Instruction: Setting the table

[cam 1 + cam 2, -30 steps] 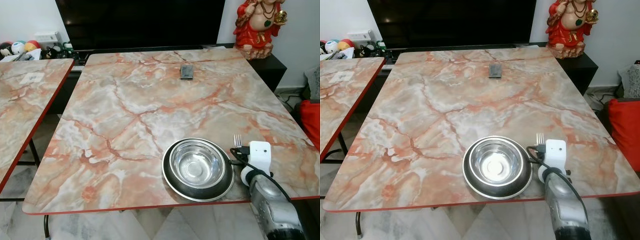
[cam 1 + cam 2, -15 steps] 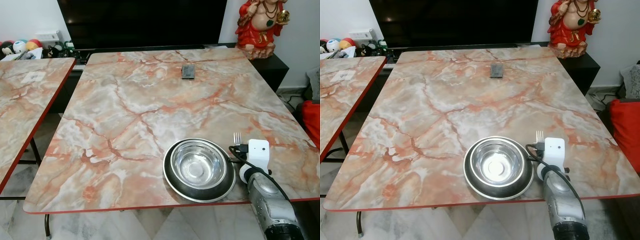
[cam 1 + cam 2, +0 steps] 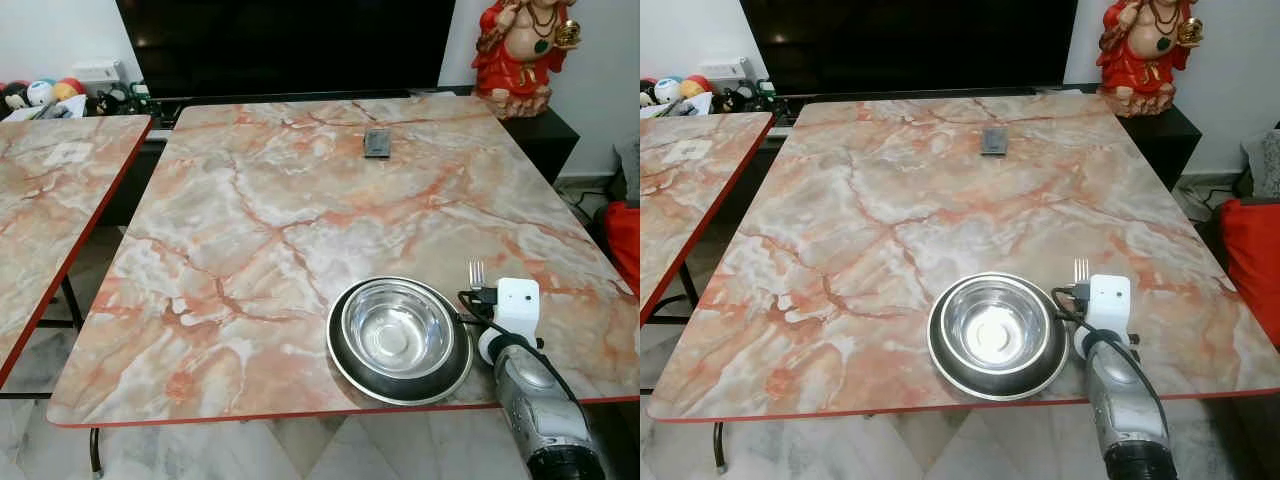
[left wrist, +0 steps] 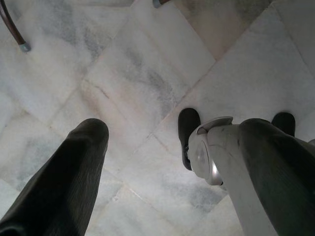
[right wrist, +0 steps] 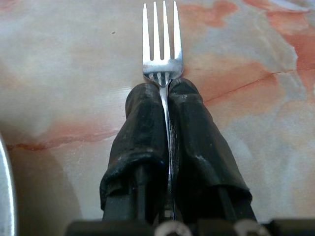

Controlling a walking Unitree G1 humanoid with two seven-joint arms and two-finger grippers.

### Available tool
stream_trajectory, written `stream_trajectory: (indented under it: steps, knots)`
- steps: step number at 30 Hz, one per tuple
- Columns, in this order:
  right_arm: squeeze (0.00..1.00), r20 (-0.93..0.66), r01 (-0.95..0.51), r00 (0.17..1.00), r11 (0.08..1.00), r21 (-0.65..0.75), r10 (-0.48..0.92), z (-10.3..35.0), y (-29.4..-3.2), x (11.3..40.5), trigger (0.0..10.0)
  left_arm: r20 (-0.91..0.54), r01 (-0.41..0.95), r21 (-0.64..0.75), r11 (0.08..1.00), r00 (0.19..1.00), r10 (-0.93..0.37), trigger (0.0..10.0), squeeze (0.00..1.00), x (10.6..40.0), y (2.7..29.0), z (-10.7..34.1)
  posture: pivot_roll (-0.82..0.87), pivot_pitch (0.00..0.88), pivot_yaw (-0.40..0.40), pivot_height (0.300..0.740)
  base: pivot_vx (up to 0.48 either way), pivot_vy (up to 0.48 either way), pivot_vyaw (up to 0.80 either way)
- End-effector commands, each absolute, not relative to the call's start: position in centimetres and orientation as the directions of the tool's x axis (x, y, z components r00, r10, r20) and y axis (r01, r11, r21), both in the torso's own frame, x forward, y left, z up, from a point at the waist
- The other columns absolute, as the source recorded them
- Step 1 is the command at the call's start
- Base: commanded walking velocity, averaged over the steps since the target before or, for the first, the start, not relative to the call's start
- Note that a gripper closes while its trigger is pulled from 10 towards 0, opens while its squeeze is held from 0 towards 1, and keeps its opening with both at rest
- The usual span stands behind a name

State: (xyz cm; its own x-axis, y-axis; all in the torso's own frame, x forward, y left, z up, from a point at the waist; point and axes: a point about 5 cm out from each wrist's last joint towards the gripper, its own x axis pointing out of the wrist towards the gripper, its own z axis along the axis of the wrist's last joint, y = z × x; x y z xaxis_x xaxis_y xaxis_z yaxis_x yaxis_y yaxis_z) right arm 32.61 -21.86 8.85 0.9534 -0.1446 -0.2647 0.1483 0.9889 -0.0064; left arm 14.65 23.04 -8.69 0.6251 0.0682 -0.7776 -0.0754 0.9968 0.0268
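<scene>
A steel bowl [image 3: 395, 328] sits in a dark-rimmed plate [image 3: 345, 365] near the front right edge of the marble table [image 3: 300, 210]. Just right of the plate, my right gripper [image 5: 164, 101] is shut on a silver fork [image 5: 162, 42], whose tines [image 3: 476, 272] point away from me over the tabletop. The right arm [image 3: 535, 400] reaches in from below the table's edge. Well above the floor, my left gripper [image 4: 172, 135] hangs open with nothing between its fingers.
A small dark flat object [image 3: 376, 143] lies at the far middle of the table. A second marble table [image 3: 50, 200] stands to the left. A red figurine [image 3: 520, 45] and a dark TV [image 3: 280, 40] are behind. Red fabric [image 3: 1250, 260] is on the right.
</scene>
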Motion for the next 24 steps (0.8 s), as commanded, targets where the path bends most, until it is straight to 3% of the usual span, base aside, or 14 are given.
stream_trajectory:
  steps: [1, 2, 3, 7, 8, 24]
  knots:
    - [0.45, -0.265, 0.155, 0.952, 0.988, -0.006, -0.151, 8.87, -22.0, 32.67, 10.0, -0.805, -0.078, 0.035, 0.996, 0.589, 0.074, 10.0, 0.0, 13.51, 23.21, -9.13, -0.01, 0.126, 0.05, 0.74, 0.0, 0.0, 0.0]
    - [0.69, -0.263, 0.153, 0.953, 0.988, -0.005, -0.149, 8.89, -21.96, 32.66, 10.0, -0.806, -0.078, 0.036, 0.996, 0.588, 0.075, 10.0, 0.0, 13.48, 23.23, -9.14, -0.01, 0.126, 0.05, 0.74, 0.0, 0.0, 0.0]
    - [0.73, -0.263, 0.152, 0.953, 0.988, -0.005, -0.148, 8.87, -21.9, 32.66, 10.0, -0.807, -0.078, 0.037, 0.996, 0.586, 0.076, 10.0, 0.0, 13.39, 23.28, -9.15, -0.01, 0.126, 0.05, 0.74, 0.0, 0.0, 0.0]
    - [0.65, -0.263, 0.154, 0.953, 0.988, -0.007, -0.151, 8.84, -21.89, 32.67, 10.0, -0.807, -0.078, 0.037, 0.996, 0.585, 0.076, 10.0, 0.0, 13.35, 23.29, -9.17, -0.01, 0.128, 0.051, 0.74, 0.0, 0.0, 0.0]
    - [0.0, -0.263, 0.155, 0.953, 0.988, -0.011, -0.153, 8.82, -21.9, 32.68, 10.0, -0.807, -0.078, 0.036, 0.996, 0.585, 0.075, 10.0, 0.0, 13.34, 23.29, -9.17, -0.01, 0.128, 0.051, 0.74, 0.0, 0.0, 0.0]
    - [0.0, -0.264, 0.163, 0.95, 0.986, -0.027, -0.164, 8.78, -22.05, 32.68, 10.0, -0.807, -0.076, 0.032, 0.997, 0.587, 0.071, 10.0, 0.0, 13.4, 23.15, -9.18, -0.01, 0.131, 0.049, 0.74, 0.0, 0.0, 0.0]
